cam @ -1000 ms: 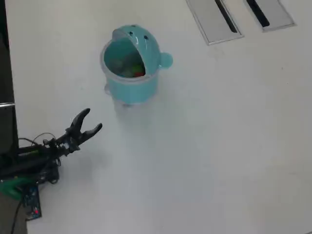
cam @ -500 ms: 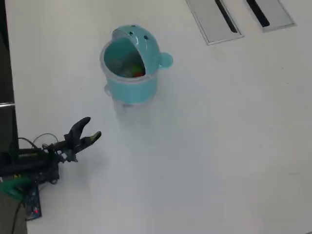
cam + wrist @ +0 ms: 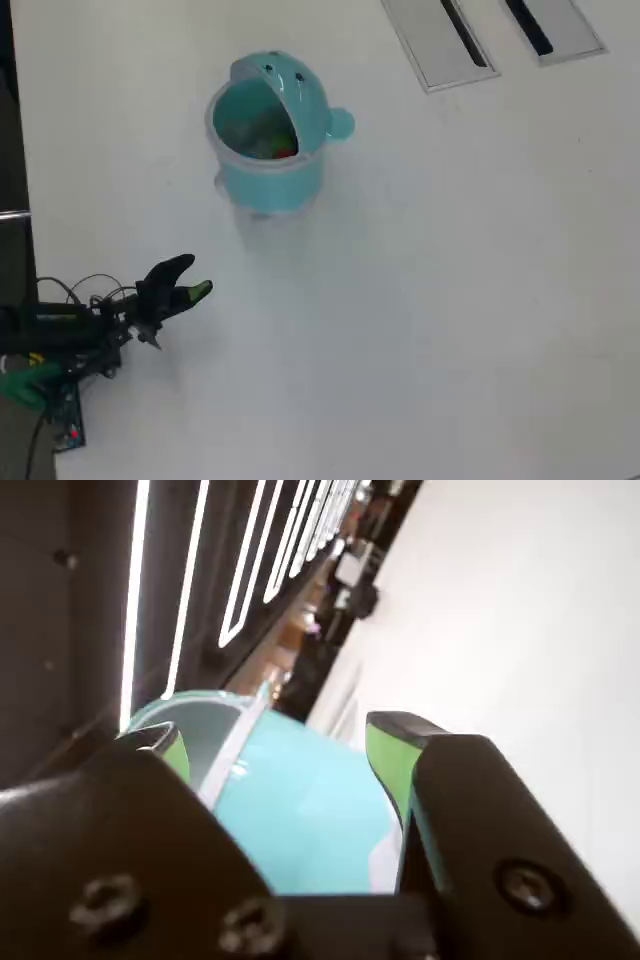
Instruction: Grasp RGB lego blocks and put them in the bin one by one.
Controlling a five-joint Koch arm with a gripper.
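Observation:
The teal bin [image 3: 270, 140] stands on the white table at the upper left of the overhead view. Inside it lie small lego blocks [image 3: 274, 147], a red one and a yellow-green one showing; a blue one cannot be made out. My gripper [image 3: 192, 278] is at the lower left, well below the bin and apart from it. Its jaws stand apart with nothing between them. In the wrist view the bin [image 3: 300, 810] fills the gap between the two green-padded fingertips [image 3: 385, 755] of the gripper [image 3: 275, 742].
Two grey slotted panels [image 3: 440, 40] are set into the table at the top right of the overhead view. The arm's base and wiring [image 3: 50, 350] sit at the table's left edge. White tabletop [image 3: 450, 300] spreads to the right.
The gripper has drawn back downward and slightly lower in the overhead view, farther from the bin. Its jaws have stayed apart.

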